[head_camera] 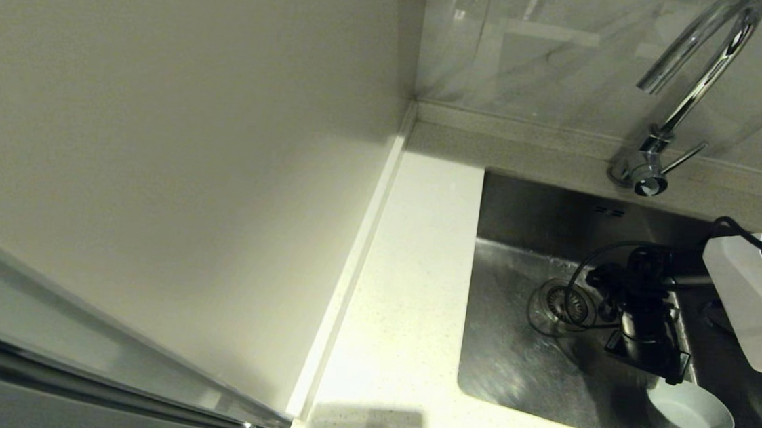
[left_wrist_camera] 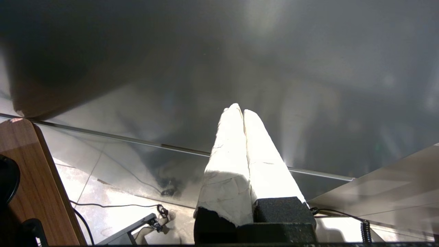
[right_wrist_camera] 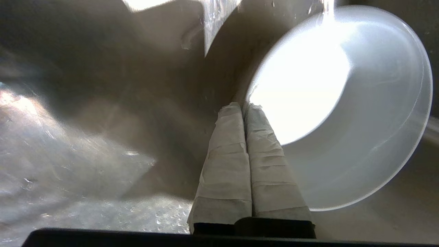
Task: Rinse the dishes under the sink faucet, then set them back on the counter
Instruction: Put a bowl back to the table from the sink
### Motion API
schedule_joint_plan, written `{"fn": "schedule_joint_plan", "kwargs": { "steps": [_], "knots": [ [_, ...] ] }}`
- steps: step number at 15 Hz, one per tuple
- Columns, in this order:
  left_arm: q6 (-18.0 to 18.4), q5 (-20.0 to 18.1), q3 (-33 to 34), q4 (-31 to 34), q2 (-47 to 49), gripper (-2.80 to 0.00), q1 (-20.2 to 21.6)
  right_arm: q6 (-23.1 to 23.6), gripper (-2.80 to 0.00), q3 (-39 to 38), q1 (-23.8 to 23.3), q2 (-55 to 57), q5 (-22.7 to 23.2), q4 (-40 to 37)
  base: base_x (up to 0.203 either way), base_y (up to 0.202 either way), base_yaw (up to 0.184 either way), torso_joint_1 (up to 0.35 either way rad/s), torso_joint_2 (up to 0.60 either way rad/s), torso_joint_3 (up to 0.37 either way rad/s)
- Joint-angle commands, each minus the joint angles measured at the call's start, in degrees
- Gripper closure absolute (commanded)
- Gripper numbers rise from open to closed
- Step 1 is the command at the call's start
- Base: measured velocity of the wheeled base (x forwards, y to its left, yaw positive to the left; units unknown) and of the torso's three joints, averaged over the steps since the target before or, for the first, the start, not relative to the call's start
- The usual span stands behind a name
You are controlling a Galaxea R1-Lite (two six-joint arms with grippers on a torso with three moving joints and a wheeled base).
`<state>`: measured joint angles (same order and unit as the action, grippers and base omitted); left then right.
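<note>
A pale grey bowl sits in the near right corner of the steel sink. It fills much of the right wrist view. My right gripper reaches down into the sink and is shut on the bowl's rim, its fingertips meeting there with one finger inside the bowl and one outside. The chrome faucet curves over the back of the sink. The white speckled counter lies to the sink's left. My left gripper is shut on nothing and does not show in the head view.
The round drain is in the middle of the sink floor, left of my right gripper. A plain white upright panel stands along the counter's left side. The faucet's thin lever sticks out at its base.
</note>
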<state>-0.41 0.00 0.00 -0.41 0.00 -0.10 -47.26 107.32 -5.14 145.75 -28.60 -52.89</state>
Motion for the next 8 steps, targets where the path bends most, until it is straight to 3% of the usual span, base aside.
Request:
{"fn": "schedule_joint_plan", "kwargs": {
  "steps": [1,8],
  "knots": [
    [-0.03,0.0,0.18,-0.02,0.0,0.0,0.01,-0.46,0.0,-1.4,0.05,-0.93,-0.05,-0.28,0.0,0.0,0.0,0.0,0.0,0.0],
    [-0.03,0.0,0.18,-0.02,0.0,0.0,0.01,-0.54,0.0,-2.07,2.52,-7.63,0.12,-0.28,0.0,0.0,0.0,0.0,0.0,0.0]
  ]
}}
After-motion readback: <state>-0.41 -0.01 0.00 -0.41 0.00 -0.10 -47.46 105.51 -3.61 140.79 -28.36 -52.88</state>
